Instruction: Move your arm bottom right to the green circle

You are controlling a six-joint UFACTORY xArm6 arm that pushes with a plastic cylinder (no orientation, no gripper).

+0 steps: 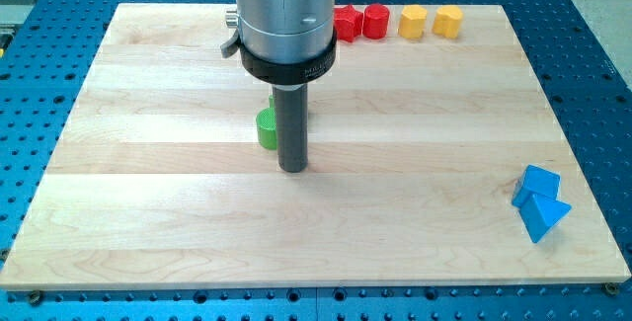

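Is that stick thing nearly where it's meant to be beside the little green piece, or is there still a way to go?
It looks nearly done. My tip sits on the wooden board, just to the view's right of the green circle and slightly below it, which is the wanted side. Whether they touch, I cannot tell. At most a small nudge may remain. The rod partly hides another green piece behind it.

Pale smooth wooden board (395, 212) under a matt dark rod (293, 128)

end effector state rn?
No gripper, holding nothing: my tip sits on the board, just bottom right of the green circle.
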